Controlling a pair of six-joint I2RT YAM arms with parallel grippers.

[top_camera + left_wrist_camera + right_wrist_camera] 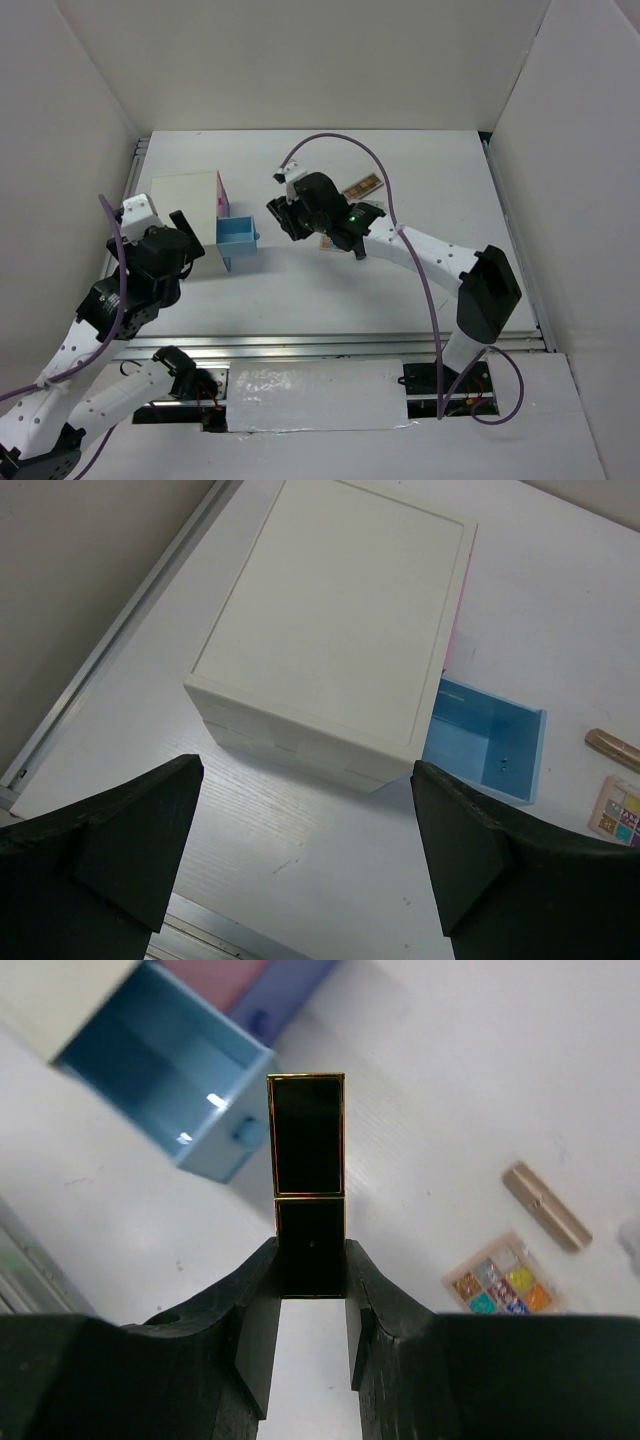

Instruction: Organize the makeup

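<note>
- The black-gold tube (308, 1175) is clamped at its lower end between the fingers of the right gripper (312, 1265). It is held above the middle of the worktop (440, 180), just off the front of the blue drawer (238, 238).
- The blue drawer is pulled out of the white box (185, 200), which stands near the left edge.
- The left gripper (305, 865) is held with its jaws wide apart over the near-left part of the worktop, on the near side of the white box.
- The gold lipstick tube (545, 1205) is laid flat near the middle, with the multicoloured palette (500, 1282) just beside it but apart.
- A brown palette (362, 187) is seen nearer the far edge, partly covered by the right arm.
</note>
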